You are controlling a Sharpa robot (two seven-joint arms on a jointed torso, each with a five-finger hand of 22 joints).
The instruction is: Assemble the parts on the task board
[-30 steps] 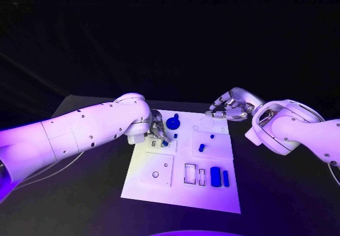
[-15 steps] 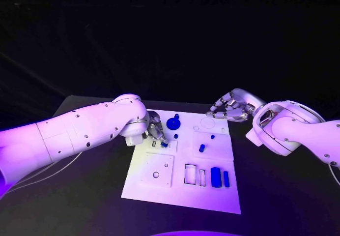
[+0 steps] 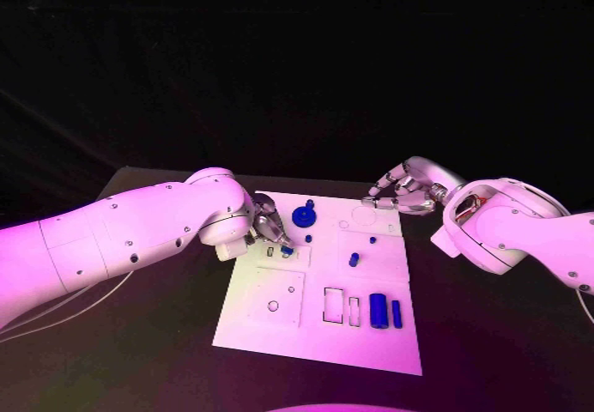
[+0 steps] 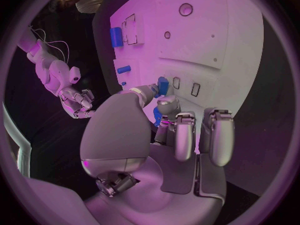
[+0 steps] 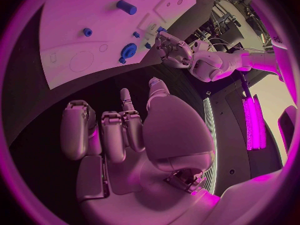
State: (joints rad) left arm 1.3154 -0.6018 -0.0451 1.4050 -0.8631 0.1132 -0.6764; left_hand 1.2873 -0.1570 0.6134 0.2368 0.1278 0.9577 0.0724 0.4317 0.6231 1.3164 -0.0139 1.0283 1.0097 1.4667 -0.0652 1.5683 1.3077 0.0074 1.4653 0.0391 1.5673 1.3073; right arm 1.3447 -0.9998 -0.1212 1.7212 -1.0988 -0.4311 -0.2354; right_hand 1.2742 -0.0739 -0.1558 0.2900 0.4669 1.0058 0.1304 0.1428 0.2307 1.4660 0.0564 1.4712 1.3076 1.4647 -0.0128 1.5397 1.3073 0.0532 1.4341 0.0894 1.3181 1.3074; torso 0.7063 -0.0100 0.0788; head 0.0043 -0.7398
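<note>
The white task board (image 3: 279, 330) lies in the middle of the table. My left hand (image 3: 268, 230) hovers over its far left part and pinches a small blue part (image 3: 286, 250) between thumb and a finger. In the left wrist view that blue part (image 4: 163, 85) sits just beside two small rectangular slots (image 4: 177, 82). My right hand (image 3: 403, 192) hangs over the board's far right corner with its fingers loosely apart and nothing in them. A round blue knob (image 3: 303, 215) stands near the far edge, and the right wrist view shows the knob (image 5: 129, 50) too.
Small blue pegs (image 3: 353, 257) stand mid-board. Two blue blocks (image 3: 378, 309) lie in the near right area beside empty rectangular recesses (image 3: 333, 304). A square plate with a round hole (image 3: 272, 303) sits at the near left. Black table (image 3: 148, 343) surrounds the board.
My left arm has shifted slightly, while its hand stays over the same slots with the blue part. The right hand has not visibly moved.
</note>
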